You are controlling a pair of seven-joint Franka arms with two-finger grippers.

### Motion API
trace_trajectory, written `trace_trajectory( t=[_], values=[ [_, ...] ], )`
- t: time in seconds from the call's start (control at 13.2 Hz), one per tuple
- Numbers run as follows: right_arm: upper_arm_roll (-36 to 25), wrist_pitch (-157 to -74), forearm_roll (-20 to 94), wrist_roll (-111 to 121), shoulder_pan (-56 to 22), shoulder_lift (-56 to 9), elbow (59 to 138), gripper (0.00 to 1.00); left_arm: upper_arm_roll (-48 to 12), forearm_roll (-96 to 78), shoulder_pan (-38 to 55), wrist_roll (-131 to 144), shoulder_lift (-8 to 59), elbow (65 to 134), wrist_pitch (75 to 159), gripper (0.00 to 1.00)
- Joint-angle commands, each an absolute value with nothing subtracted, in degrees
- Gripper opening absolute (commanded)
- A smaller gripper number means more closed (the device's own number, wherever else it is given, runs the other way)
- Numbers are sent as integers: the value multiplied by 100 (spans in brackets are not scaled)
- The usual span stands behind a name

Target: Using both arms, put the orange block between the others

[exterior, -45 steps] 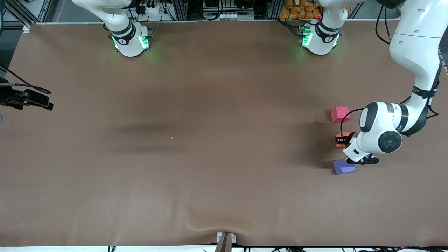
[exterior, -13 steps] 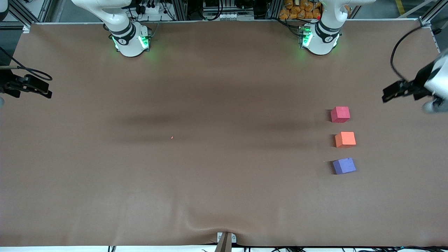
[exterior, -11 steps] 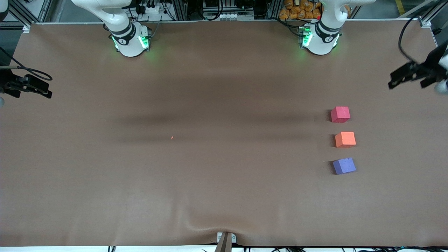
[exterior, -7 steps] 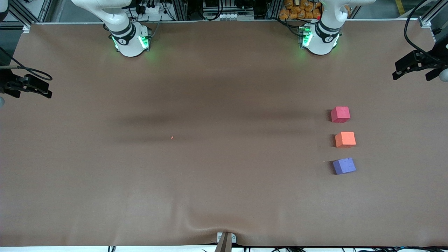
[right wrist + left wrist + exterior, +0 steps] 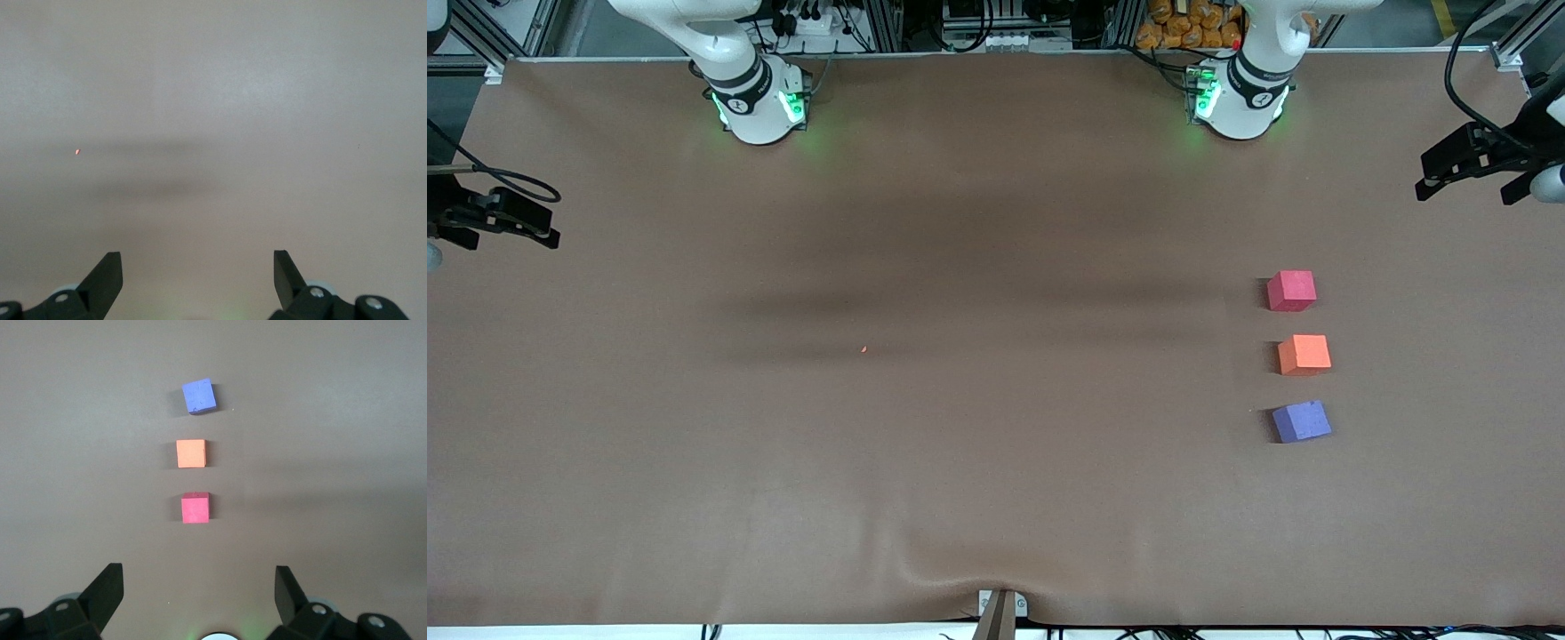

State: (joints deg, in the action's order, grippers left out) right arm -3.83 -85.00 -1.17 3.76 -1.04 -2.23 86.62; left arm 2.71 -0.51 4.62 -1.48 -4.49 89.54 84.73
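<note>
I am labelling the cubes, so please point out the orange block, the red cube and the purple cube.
orange block [image 5: 1304, 354], front view, middle of its top face
red cube [image 5: 1291, 290], front view, middle of its top face
purple cube [image 5: 199, 395], left wrist view, middle of its top face

this is a robot lab. two big white robot arms are bolted down at one edge of a wide table [image 5: 960, 222] with a plain brown cover, and the bases [image 5: 760, 107] glow with green lights. along that edge stand silver metal frame bars [image 5: 889, 22], black cables [image 5: 978, 22] and plug boxes. more cables hang at the table's near edge. the only things on the cover are three small foam cubes [image 5: 1304, 355] in a row, like test toys.
</note>
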Motion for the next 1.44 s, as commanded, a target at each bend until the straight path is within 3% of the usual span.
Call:
trace_trajectory(
  t=[0.0, 1.36],
  values=[
    [-387, -8473, -35, 439, -79, -184, 8684, 100, 281, -97, 431, -167, -501, 8859, 8394, 100],
    [-369, -8464, 35, 439, -106, -167, 8666, 100, 272, -9, 440, -176, -448, 8903, 8464, 100]
  ],
)
